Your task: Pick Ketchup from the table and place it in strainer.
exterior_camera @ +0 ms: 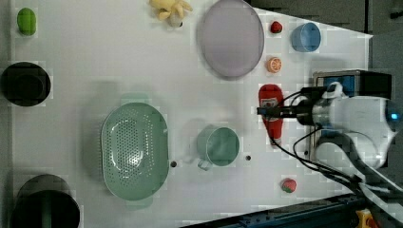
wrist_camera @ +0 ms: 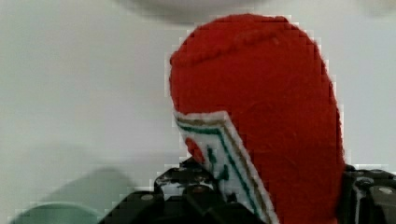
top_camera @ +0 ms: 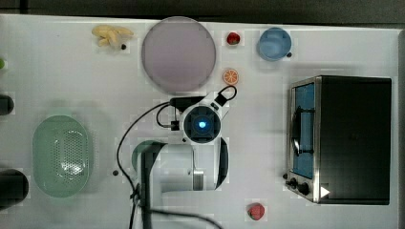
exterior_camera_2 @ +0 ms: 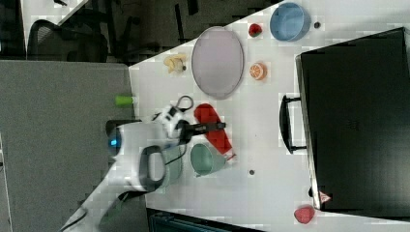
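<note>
The Ketchup (exterior_camera: 271, 113) is held flat above the white table (exterior_camera: 119, 57), its broad red end toward the grey-lilac plate (exterior_camera: 230, 38) and its narrow end pointing away from the plate — in the left view it sits between the plate above and a small red fruit (exterior_camera: 288, 185) below, just to the right of the green cup (exterior_camera: 218, 146). The gripper (exterior_camera: 266, 111) is at the bottle's middle, reaching in from the left view's right; in the wrist view its dark fingers (wrist_camera: 369, 191) stand on either side of the red body (wrist_camera: 275, 121), right against it, so it appears closed on the bottle, which is lifted off the table surface. The white label with green lines shows on the bottle's side in the wrist view. The strainer (exterior_camera: 135, 151) sits well apart, beyond the cup on the left view's left, its dotted bottom bare. Past the plate are an orange slice (exterior_camera: 274, 64), a strawberry (exterior_camera: 276, 27) and a blue bowl (exterior_camera: 305, 37); a banana bunch (exterior_camera: 170, 9) lies on the plate's other side. In the top view a black toaster oven (top_camera: 351, 138) stands at the top view's right.
</note>
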Robot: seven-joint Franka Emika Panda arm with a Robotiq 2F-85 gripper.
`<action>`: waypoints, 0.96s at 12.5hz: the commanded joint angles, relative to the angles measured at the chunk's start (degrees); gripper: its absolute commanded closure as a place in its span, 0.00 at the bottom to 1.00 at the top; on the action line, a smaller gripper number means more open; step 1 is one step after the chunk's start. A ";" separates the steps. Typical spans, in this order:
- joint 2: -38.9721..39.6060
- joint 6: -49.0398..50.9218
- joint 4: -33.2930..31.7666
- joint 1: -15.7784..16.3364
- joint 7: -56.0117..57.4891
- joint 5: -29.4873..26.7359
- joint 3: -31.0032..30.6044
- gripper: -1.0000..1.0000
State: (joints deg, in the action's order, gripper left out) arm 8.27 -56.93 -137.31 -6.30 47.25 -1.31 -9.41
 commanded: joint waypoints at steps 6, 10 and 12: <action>-10.85 21.87 10.70 3.82 -22.39 -0.49 -13.59 0.37; -8.50 21.15 12.32 5.43 -38.15 -0.49 -22.78 0.37; -5.62 17.52 12.50 5.96 -43.69 -0.49 -26.85 0.37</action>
State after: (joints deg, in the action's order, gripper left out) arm 3.14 -38.13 -125.00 -0.59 12.42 -1.88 -35.14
